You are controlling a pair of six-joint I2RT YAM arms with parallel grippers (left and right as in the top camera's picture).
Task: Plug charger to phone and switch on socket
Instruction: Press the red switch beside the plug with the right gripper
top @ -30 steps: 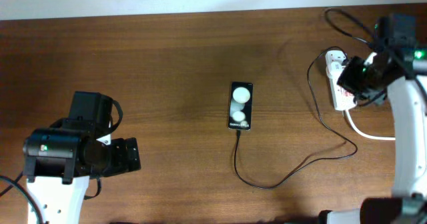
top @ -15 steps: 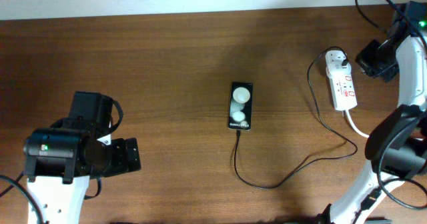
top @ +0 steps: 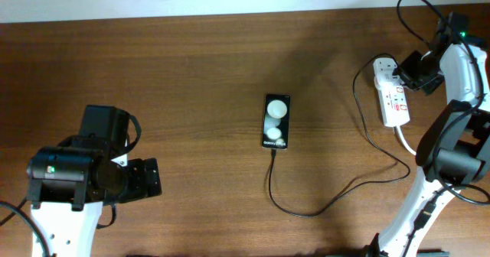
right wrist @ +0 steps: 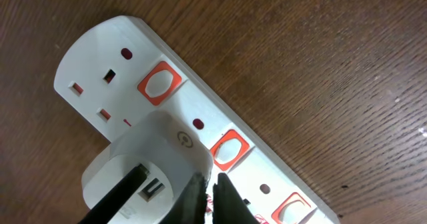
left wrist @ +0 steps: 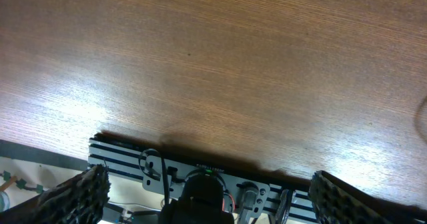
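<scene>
1. Swinging back leftward from its spot half a second ago, the right gripper (top: 404,72) hangs over the plug end of the white elongated power strip socket (top: 393,100), which lies at the table's right side.
2. Its jaws sit nearly together and empty, tips at a red-framed switch (right wrist: 230,151) beside the white plug adapter (right wrist: 143,164); contact cannot be told.
3. From that adapter the thin black charger cable (top: 306,211) loops across to reach the near end of the small black glossy phone (top: 276,122), unmoved at table centre.
4. At the left, well apart, the left gripper (top: 145,178) hovers with jaws spread wide, holding nothing, above the brown wooden table (left wrist: 220,71).
</scene>
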